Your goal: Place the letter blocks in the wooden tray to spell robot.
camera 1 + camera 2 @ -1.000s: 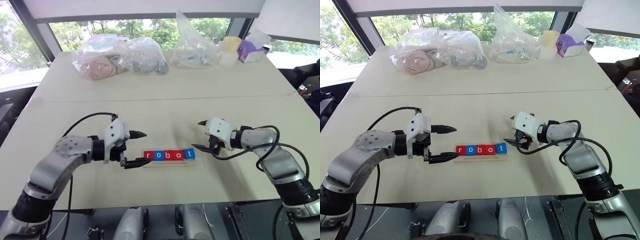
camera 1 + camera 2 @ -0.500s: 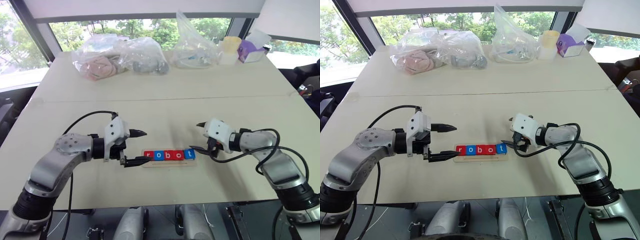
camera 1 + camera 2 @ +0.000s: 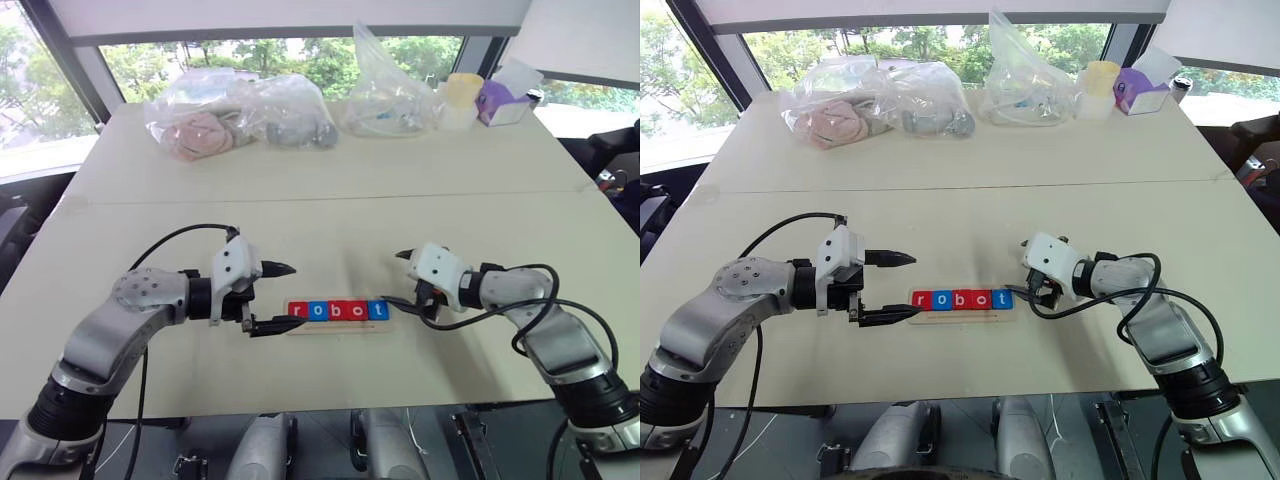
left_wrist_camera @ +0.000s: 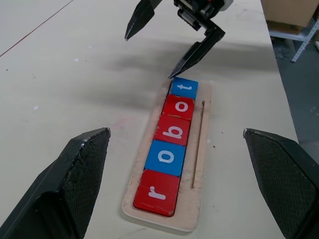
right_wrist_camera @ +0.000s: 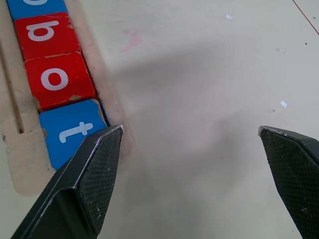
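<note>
you see the wooden tray lying near the front edge of the pale worktop, with the letter blocks sitting in it in a row that reads r, o, b, o, t. your left tool sits just off the r end and your right tool just off the t end, each with its fingers spread wide and holding nothing, one right fingertip right by the t block. along the far edge you have clear plastic bags, a yellow tub and a purple-and-white box, well apart from the tray, with windows and green trees behind.
</note>
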Controlling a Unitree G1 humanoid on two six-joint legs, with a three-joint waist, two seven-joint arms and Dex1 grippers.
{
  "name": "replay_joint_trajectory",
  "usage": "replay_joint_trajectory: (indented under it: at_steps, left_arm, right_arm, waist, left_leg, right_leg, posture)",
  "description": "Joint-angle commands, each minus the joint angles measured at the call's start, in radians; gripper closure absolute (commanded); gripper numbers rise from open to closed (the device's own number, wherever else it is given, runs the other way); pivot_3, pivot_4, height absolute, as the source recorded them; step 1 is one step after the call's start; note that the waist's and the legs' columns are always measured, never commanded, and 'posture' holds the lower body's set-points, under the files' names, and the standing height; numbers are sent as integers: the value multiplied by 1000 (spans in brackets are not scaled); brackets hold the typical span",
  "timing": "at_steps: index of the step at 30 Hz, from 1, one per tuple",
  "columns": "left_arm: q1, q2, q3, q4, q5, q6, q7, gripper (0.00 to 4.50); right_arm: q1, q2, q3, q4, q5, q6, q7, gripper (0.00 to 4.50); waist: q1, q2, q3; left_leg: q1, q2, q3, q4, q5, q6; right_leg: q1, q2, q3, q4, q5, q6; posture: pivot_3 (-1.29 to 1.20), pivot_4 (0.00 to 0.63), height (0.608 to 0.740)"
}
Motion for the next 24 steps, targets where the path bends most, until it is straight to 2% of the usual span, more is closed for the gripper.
replay_joint_trajectory:
  at_steps: [1, 5, 10, 13, 17, 21, 24]
  left_arm:
    - [-5, 2, 11, -19, -5, -14, -1, 0]
    - [-1, 5, 14, -23, -8, -11, -2, 0]
    - [2, 5, 34, -30, -30, 11, 7, 0]
    - [17, 22, 49, -30, -34, 18, 5, 0]
    - [52, 48, 91, -46, -45, 41, 18, 0]
    - [98, 78, 145, -75, -75, 73, 32, 0]
    - [119, 96, 185, -77, -103, 97, 34, 0]
  right_arm:
    - [-8, 13, -17, -43, 11, 3, -15, 86]
    - [-24, 9, -49, -40, 25, 23, -20, 86]
    - [15, -53, -158, -108, 136, 143, 37, 86]
    - [65, -109, -217, -183, 229, 247, 89, 86]
    - [169, -205, -370, -317, 448, 455, 193, 86]
    - [198, -232, -454, -375, 564, 538, 197, 86]
    - [187, -239, -436, -395, 592, 559, 168, 86]
  waist:
    - [0, 0, 0]
    - [0, 0, 0]
    - [3, 0, 0]
    - [2, 0, 0]
    - [1, 0, 0]
    - [-1, 0, 0]
    - [1, 0, 0]
  left_leg:
    - [0, 0, 0, 0, 0, 0]
    - [0, 0, 0, 0, 0, 0]
    - [0, 0, 0, 0, 0, 0]
    - [0, 0, 0, 0, 0, 0]
    - [0, 0, 0, 0, 0, 0]
    - [1, 1, 0, 0, 0, 0]
    - [1, 1, 0, 0, 0, 0]
  right_leg:
    - [0, 0, 0, 0, 0, 0]
    - [0, 0, 0, 0, 0, 0]
    - [0, 0, 0, 0, 0, 0]
    - [0, -1, 0, 0, 0, 1]
    - [0, -1, 1, 0, 0, 0]
    - [1, 0, 1, 0, 0, -1]
    - [1, 0, 1, 0, -1, -1]
  posture:
    - [0, 150, 725]
    - [0, 150, 725]
    - [0, 150, 725]
    - [0, 150, 725]
    - [0, 150, 725]
    - [0, 150, 725]
    - [0, 150, 725]
